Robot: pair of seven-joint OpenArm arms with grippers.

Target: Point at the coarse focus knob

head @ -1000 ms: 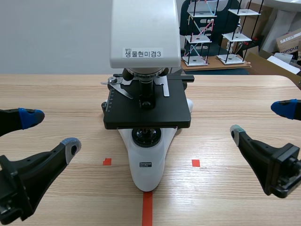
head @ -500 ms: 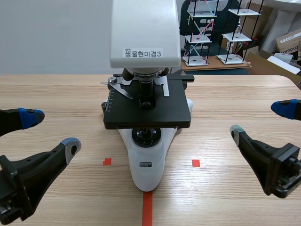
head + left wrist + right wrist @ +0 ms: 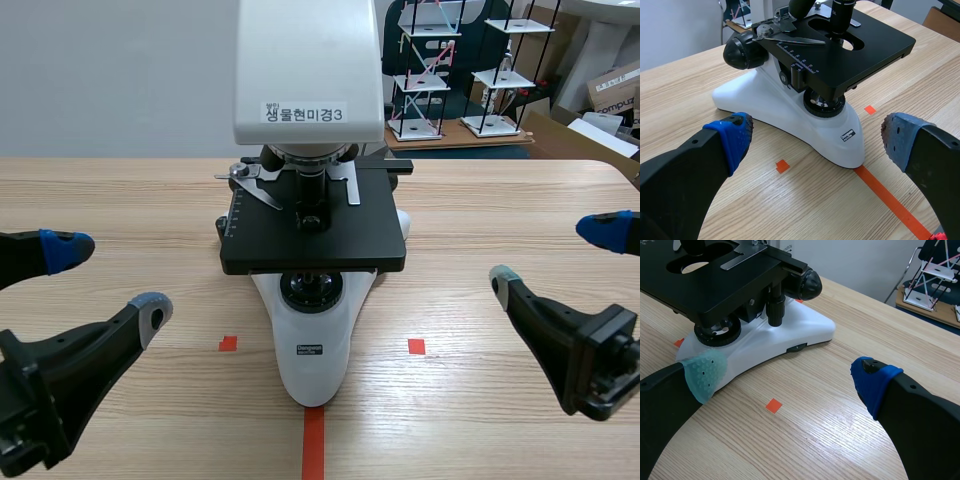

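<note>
A white microscope (image 3: 312,330) with a black stage (image 3: 345,235) stands in the middle of the table, its base toward me. Its black coarse focus knob (image 3: 745,50) sits on the side of the body behind the stage, ahead of my left gripper (image 3: 817,140); the matching knob (image 3: 802,284) on the other side lies ahead of my right gripper (image 3: 789,375). In the scene view the left gripper (image 3: 105,282) hangs open to the left of the base, well apart from it. The right gripper (image 3: 555,256) hangs open to the right, holding nothing.
Beyond the table's far edge stand black-and-white model racks (image 3: 425,70) and cardboard boxes (image 3: 612,90) at the back right. Bare wood lies between each gripper and the microscope. The lens turret and head (image 3: 308,70) overhang the stage.
</note>
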